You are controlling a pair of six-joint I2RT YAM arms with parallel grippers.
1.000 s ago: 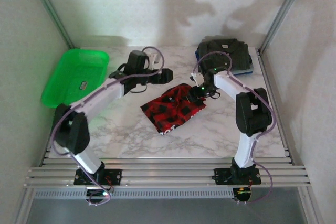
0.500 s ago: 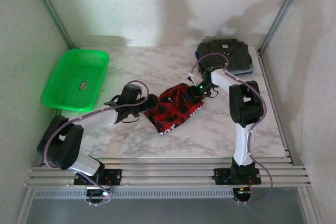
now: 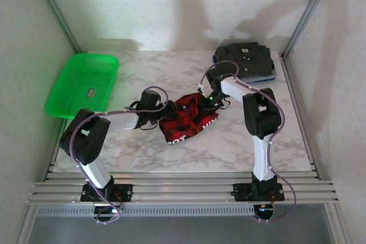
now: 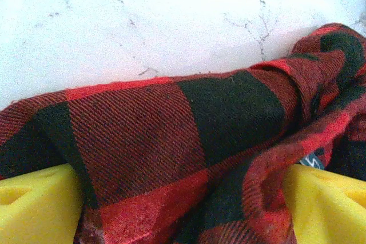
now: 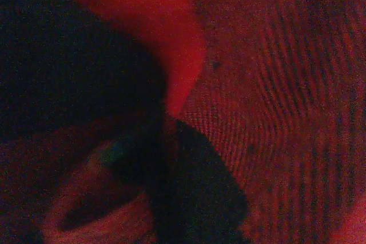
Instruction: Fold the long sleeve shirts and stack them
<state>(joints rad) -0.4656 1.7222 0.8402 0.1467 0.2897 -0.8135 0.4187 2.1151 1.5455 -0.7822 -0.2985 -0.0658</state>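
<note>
The red-and-black plaid shirt point(image 3: 189, 119) lies crumpled mid-table, white lettering at its near edge. My left gripper point(image 3: 164, 116) is at its left edge. In the left wrist view the plaid cloth point(image 4: 171, 124) bulges between the two yellow pads point(image 4: 34, 204), which stand wide apart around it: the left gripper point(image 4: 180, 190) is open. My right gripper point(image 3: 207, 103) presses into the shirt's far right corner; its wrist camera is buried in plaid cloth point(image 5: 257, 84), with the fingers hidden. A folded dark grey-olive shirt point(image 3: 246, 58) rests on a blue garment point(image 3: 269, 76) at the back right.
A green plastic basket point(image 3: 83, 84) stands at the back left, with a small label inside. The marble tabletop point(image 3: 171, 72) is bare between basket and shirt. Metal posts and white walls close in the sides and back.
The left arm swung down from the back of the table to the plaid shirt's left edge. The right gripper shifted slightly left onto the shirt's far corner, and the cloth bunched up.
</note>
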